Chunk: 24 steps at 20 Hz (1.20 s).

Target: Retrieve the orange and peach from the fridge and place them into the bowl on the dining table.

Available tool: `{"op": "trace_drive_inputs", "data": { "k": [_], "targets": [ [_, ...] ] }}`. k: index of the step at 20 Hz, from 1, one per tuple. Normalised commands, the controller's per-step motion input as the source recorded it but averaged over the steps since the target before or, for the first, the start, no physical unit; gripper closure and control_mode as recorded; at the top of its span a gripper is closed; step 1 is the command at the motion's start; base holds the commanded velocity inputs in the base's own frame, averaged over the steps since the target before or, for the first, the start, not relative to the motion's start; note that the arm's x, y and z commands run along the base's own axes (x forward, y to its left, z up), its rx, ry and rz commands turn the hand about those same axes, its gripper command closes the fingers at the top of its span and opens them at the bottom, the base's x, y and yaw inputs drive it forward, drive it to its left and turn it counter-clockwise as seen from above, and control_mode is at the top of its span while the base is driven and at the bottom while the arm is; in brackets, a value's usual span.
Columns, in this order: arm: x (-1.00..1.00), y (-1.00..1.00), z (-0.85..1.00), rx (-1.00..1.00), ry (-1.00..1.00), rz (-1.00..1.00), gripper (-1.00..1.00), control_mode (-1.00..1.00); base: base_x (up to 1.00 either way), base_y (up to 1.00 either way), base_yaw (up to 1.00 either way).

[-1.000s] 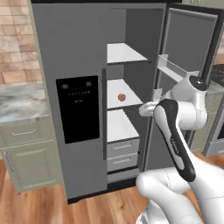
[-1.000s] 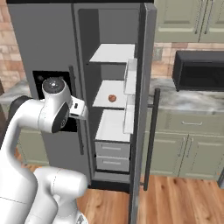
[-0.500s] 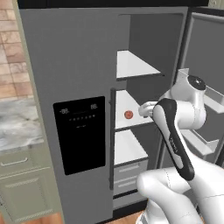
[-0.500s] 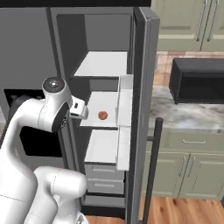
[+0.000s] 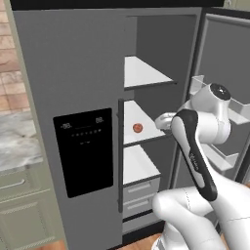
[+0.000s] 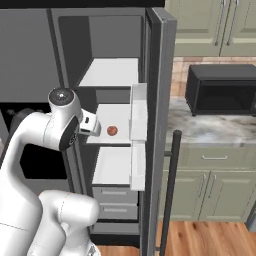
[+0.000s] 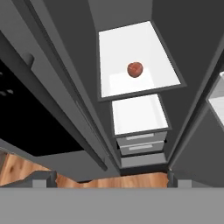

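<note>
The fridge [image 5: 88, 73] stands with its right door [image 6: 159, 100] swung open and its left door, the one with the black dispenser panel [image 5: 83, 151], closed. Inside the open half sit white shelves, one above another, with two pale drawers [image 7: 141, 144] below the lowest shelf.

The peach [image 5: 137, 128] lies alone on the middle shelf [image 5: 141, 132] of the fridge, near the middle of that shelf's white surface and clear of its front edge. It shows as a small reddish ball in the right base view [image 6: 112, 130] and, seen from the hand camera, as a red fruit with a paler patch [image 7: 135, 69]. The shelf above the peach and the shelf below it hold nothing that can be made out.

The gripper [image 7: 109, 177] hangs in front of the fridge's open half, outside the shelves and well apart from the peach. Its two dark fingertips [image 7: 41, 178] stand far apart at the bottom corners of the hand view, so the pincer is spread wide with nothing between its jaws.

To the right of the fridge a marble counter [image 6: 215, 127] carries a black microwave [image 6: 222, 90], with green cabinets [image 6: 220, 185] under it. Wood floor [image 7: 26, 168] shows below the fridge.
</note>
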Motion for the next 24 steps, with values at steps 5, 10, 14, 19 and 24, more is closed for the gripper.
{"op": "trace_drive_inputs", "data": {
  "k": [5, 10, 14, 19, 24],
  "targets": [
    [0.0, 0.0, 0.0, 0.0, 0.0, 0.0, -1.0, 1.0, 0.14, 0.03, -0.01],
    [0.0, 0.0, 0.0, 0.0, 0.0, 0.0, -1.0, 1.0, 0.21, 0.0, 0.0],
    [0.18, 0.0, -0.31, 0.0, 0.0, 0.0, -1.0, -1.0, 0.0, 0.0, 0.0],
    [0.12, 0.0, -0.4, -0.01, 0.0, 0.0, -1.0, -1.0, 0.0, 0.0, 0.0],
    [0.06, 0.0, -0.14, -0.05, 0.0, 0.0, -1.0, -1.0, 0.0, 0.0, 0.0]
  ]
}}
